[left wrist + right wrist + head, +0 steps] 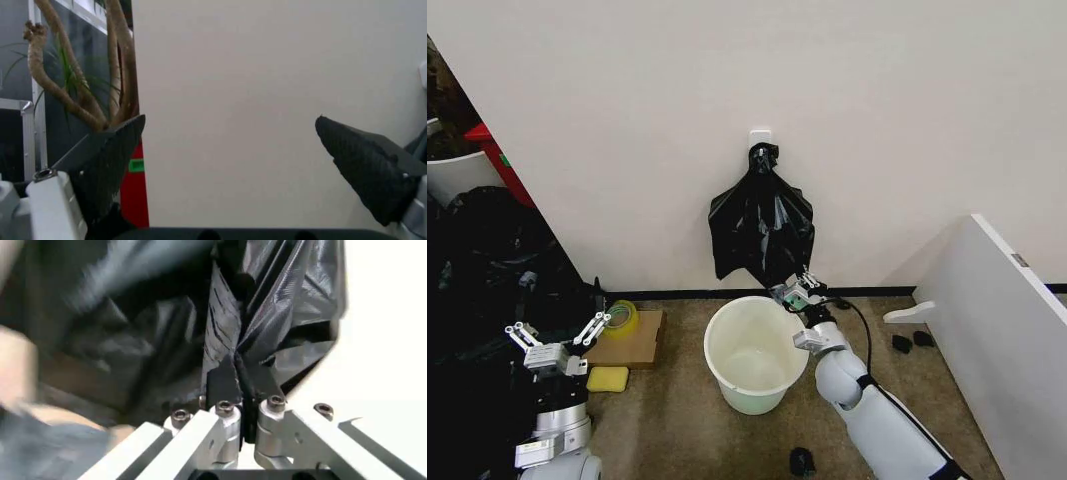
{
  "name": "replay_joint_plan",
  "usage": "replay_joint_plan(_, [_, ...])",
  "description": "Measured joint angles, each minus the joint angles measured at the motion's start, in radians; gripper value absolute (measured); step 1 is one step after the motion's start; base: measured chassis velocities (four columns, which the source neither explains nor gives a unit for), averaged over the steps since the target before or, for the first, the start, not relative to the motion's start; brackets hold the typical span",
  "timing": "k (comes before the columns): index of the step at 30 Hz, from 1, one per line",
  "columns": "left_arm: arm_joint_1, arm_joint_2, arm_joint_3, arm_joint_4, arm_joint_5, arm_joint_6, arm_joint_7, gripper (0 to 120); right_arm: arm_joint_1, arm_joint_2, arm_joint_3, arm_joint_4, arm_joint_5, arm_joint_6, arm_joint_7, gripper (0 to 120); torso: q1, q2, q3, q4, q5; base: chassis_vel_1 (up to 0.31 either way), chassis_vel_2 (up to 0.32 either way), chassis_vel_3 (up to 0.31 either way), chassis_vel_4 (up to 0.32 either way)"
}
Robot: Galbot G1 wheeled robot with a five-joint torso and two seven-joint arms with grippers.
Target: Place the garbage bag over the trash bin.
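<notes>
The trash bin, a round cream-white bucket, stands empty on the brown floor by the wall. Above it a knotted bunch of black bags hangs from a white wall hook. My right gripper is at the bunch's lower right edge, just over the bin's far rim. Seen from the right wrist, this gripper is shut on a fold of glossy black plastic, the garbage bag. My left gripper is held high at the left, open and holding nothing.
A flat cardboard piece with a tape roll and a yellow sponge lie left of the bin. Black plastic heaps fill the left side. A white panel stands at the right, with small dark items on the floor.
</notes>
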Motion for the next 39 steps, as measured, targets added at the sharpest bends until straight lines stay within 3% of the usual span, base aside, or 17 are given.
replay_joint_plan(3, [-0.03,0.026,0.004,-0.005,-0.043,0.02,0.002,100,0.0,-0.016,-0.007,0.044,0.384,0.192,-0.166,0,0.0,0.0,0.0,-0.0001,0.0,0.0,0.0,0.0,0.0])
replay_joint_plan(4, [-0.03,0.026,0.004,-0.005,-0.043,0.02,0.002,100,0.0,-0.016,-0.007,0.044,0.384,0.192,-0.166,0,0.0,0.0,0.0,-0.0001,0.0,0.0,0.0,0.0,0.0])
replay_joint_plan(7, [-0.058,0.071,0.016,0.001,-0.083,0.043,0.014,100,-0.003,-0.022,-0.021,0.113,0.677,0.265,-0.254,0,0.0,0.0,0.0,0.0003,0.0,0.0,0.0,0.0,0.0])
replay_joint_plan(8, [-0.103,0.145,0.037,0.029,-0.149,0.069,0.052,100,-0.01,-0.028,-0.017,0.169,0.921,0.313,-0.345,0,0.0,0.0,0.0,0.0,-0.0002,0.0,0.0,0.0,0.0])
replay_joint_plan(10, [-0.155,0.214,0.054,0.06,-0.241,0.091,0.114,100,-0.016,-0.036,-0.002,0.187,1.026,0.351,-0.424,0,0.0,0.0,0.0,-0.0002,-0.0002,0.0,0.0,0.0,0.0])
replay_joint_plan(11, [-0.155,0.214,0.054,0.06,-0.241,0.091,0.114,100,-0.016,-0.036,-0.002,0.187,1.026,0.351,-0.424,0,0.0,0.0,0.0,-0.0002,-0.0002,0.0,0.0,0.0,0.0])
replay_joint_plan(13, [-0.191,0.274,0.068,0.091,-0.324,0.101,0.189,100,-0.024,-0.041,0.012,0.191,1.067,0.379,-0.493,0,0.0,0.0,0.0,-0.0001,-0.0003,0.0,0.0,0.0,0.0])
replay_joint_plan(15, [-0.251,0.368,0.092,0.16,-0.373,0.101,0.35,100,-0.039,-0.044,0.026,0.199,1.095,0.405,-0.566,0,0.0,0.0,0.0,-0.0002,-0.0002,0.0,0.0,0.0,0.0])
replay_joint_plan(16, [-0.251,0.368,0.092,0.16,-0.373,0.101,0.35,100,-0.039,-0.044,0.026,0.199,1.095,0.405,-0.566,0,0.0,0.0,0.0,-0.0002,-0.0002,0.0,0.0,0.0,0.0])
replay_joint_plan(19, [-0.32,0.451,0.126,0.241,-0.374,0.11,0.515,100,-0.056,-0.038,0.028,0.215,1.107,0.419,-0.609,0,0.0,0.0,0.0,-0.0004,-0.0001,0.0,0.0,0.0,0.0])
replay_joint_plan(22, [-0.353,0.477,0.15,0.272,-0.374,0.126,0.574,100,-0.06,-0.031,0.028,0.22,1.107,0.421,-0.619,0,0.0,0.0,0.0,0.0001,-0.0002,0.0,0.0,0.0,0.0])
replay_joint_plan(24, [-0.453,0.509,0.218,0.347,-0.376,0.16,0.633,100,-0.063,-0.015,0.024,0.222,1.103,0.422,-0.637,0,0.0,0.0,0.0,0.0002,-0.0003,0.0,0.0,0.0,0.0])
replay_joint_plan(33, [-0.644,0.513,0.345,0.47,-0.493,0.256,0.606,100,-0.047,-0.003,0.022,0.185,1.087,0.428,-0.686,0,0.0,0.0,0.0,0.0,0.0003,0.0,0.0,0.0,0.0])
replay_joint_plan(39, [-0.731,0.469,0.416,0.569,-0.552,0.314,0.645,100,-0.034,0.0,0.028,0.161,1.086,0.433,-0.721,0,0.0,0.0,0.0,0.0,0.0002,0.0,0.0,0.0,0.0])
